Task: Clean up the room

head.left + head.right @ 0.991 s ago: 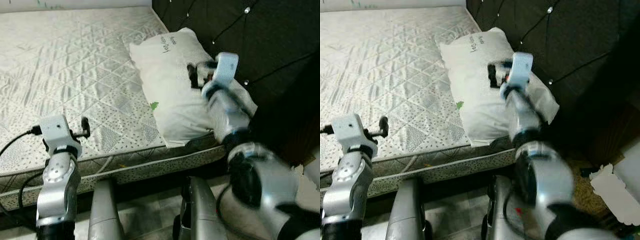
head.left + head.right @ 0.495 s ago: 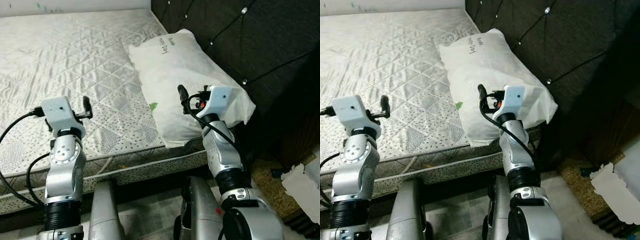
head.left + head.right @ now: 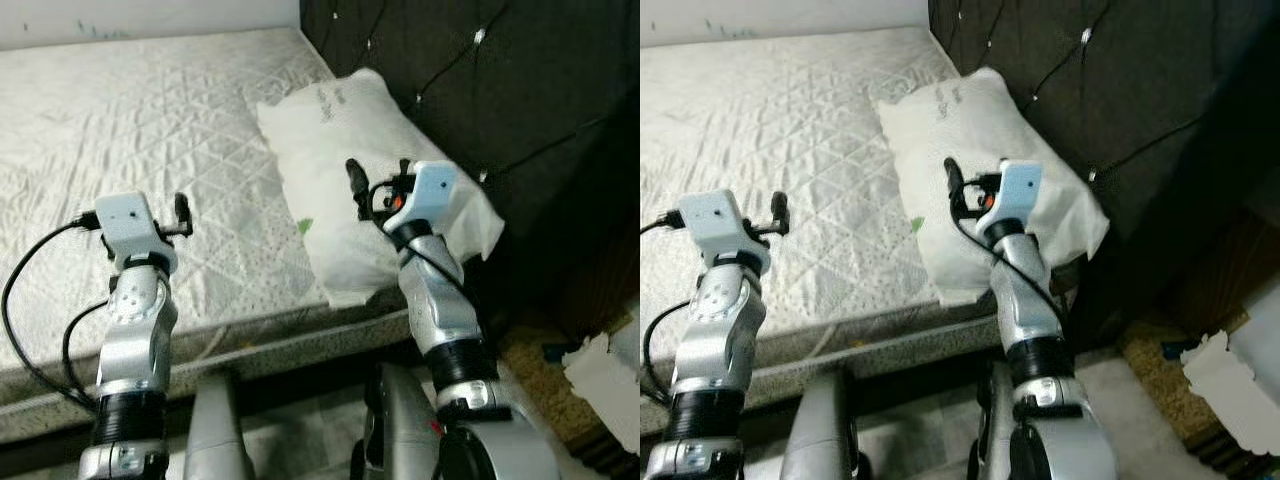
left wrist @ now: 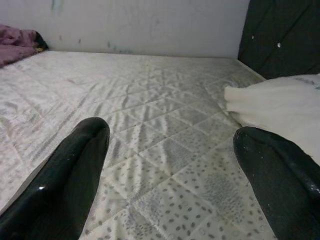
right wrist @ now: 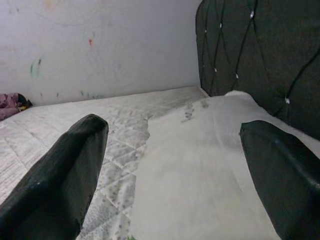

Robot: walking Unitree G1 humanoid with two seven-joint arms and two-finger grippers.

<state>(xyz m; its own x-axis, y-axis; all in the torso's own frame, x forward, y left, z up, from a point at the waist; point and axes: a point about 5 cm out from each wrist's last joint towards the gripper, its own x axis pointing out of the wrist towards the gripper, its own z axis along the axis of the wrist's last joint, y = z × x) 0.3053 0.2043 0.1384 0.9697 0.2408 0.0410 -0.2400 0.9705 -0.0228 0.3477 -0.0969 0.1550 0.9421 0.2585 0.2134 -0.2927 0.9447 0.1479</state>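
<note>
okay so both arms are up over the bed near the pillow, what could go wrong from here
1. The pillow lies at the mattress corner, overhanging the edge; a push from the open right gripper above it might slide it to the floor.
2. The cable looping beside the left arm could snag the mattress edge if the left gripper reaches further.
3. The headboard is close to the right arm; a swing could hit it.

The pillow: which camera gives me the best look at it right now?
The left eye view: it shows the whole pillow lying on the mattress against the headboard, with the open right gripper over it. The right eye view shows the same. The right wrist view shows its top close up; the left wrist view catches one end.
</note>
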